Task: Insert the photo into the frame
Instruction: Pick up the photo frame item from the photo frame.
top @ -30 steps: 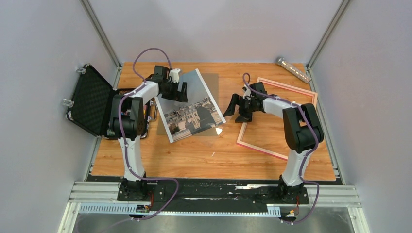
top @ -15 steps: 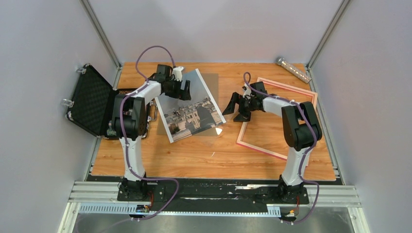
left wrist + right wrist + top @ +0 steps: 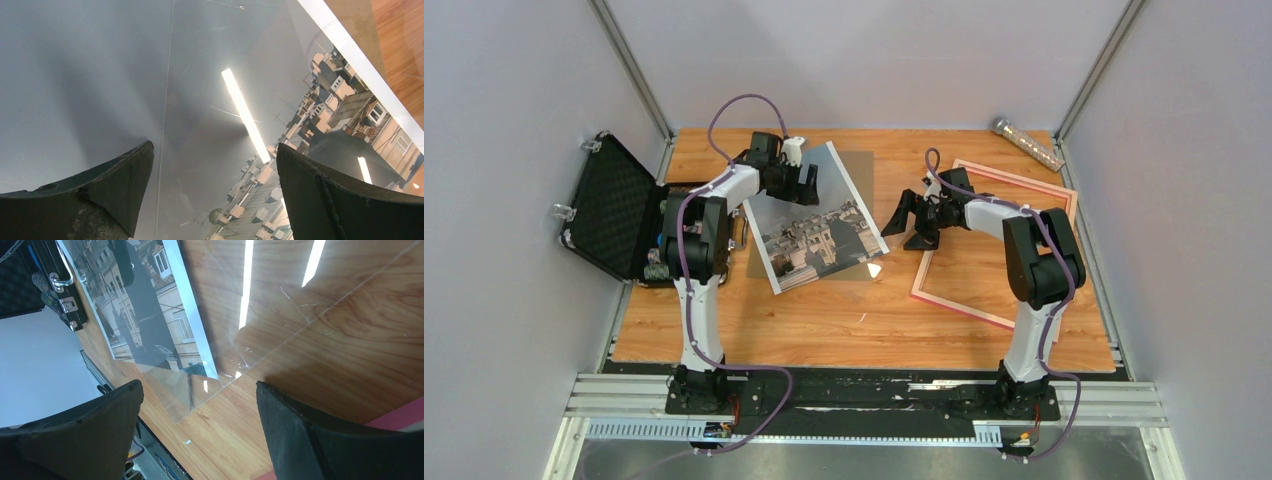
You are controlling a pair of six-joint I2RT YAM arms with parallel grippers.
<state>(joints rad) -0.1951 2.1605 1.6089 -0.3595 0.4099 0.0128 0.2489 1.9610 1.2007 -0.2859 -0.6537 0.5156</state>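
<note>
Photo outside the frame, near open black case; left tool, right tool both spread wide

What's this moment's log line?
left pincer: open over photo | right pincer: open, empty | photo: flat, outside frame | frame: empty

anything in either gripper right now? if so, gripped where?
Nothing held. Left gripper hangs open over the photo, no edge between its fingers. Right gripper is open too, empty, over the table beside the frame.
</note>
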